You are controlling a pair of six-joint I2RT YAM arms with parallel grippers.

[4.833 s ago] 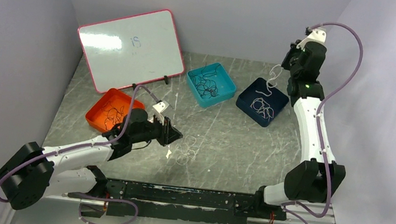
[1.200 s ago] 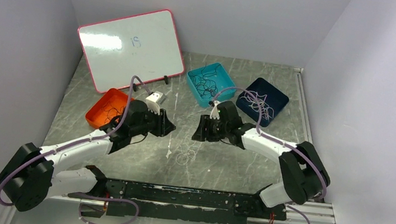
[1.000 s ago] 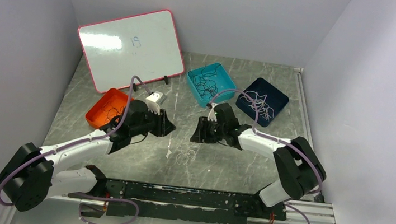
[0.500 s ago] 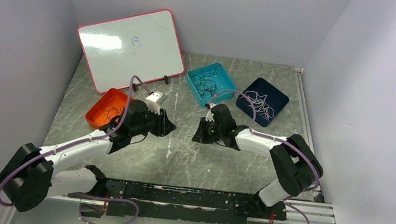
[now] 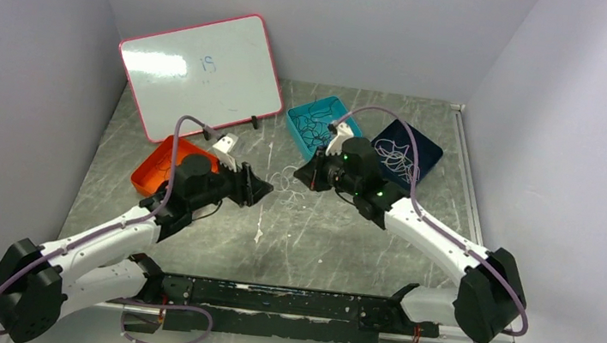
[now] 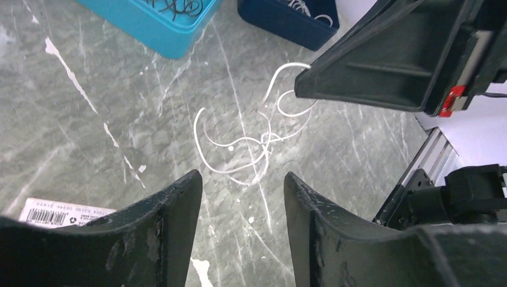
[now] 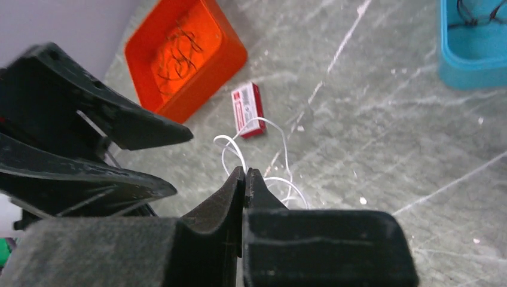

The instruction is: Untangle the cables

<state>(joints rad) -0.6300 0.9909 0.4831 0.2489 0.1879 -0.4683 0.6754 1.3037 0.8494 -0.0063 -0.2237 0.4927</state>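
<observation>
A thin white cable [image 5: 285, 180] hangs in loose loops between my two grippers, over the middle of the table. My right gripper [image 5: 306, 176] is shut on the white cable; in the right wrist view the cable [image 7: 281, 149] runs out from the closed fingertips [image 7: 245, 174]. My left gripper [image 5: 257, 189] is open and empty, just left of the cable. In the left wrist view the loops [image 6: 239, 152] lie ahead of its open fingers [image 6: 242, 174]. Dark cables lie in the orange tray [image 5: 151, 173] and the teal tray [image 5: 303, 133]. White cables lie in the navy tray [image 5: 430, 150].
A pink-framed whiteboard [image 5: 199, 73] leans at the back left. A small red and white label [image 7: 248, 107] lies on the table near the cable. The right gripper's body [image 6: 388, 60] fills the top right of the left wrist view.
My right gripper has closed on the white cable and raised it from the table. The left arm has shifted slightly, its gripper now open beside the cable.
</observation>
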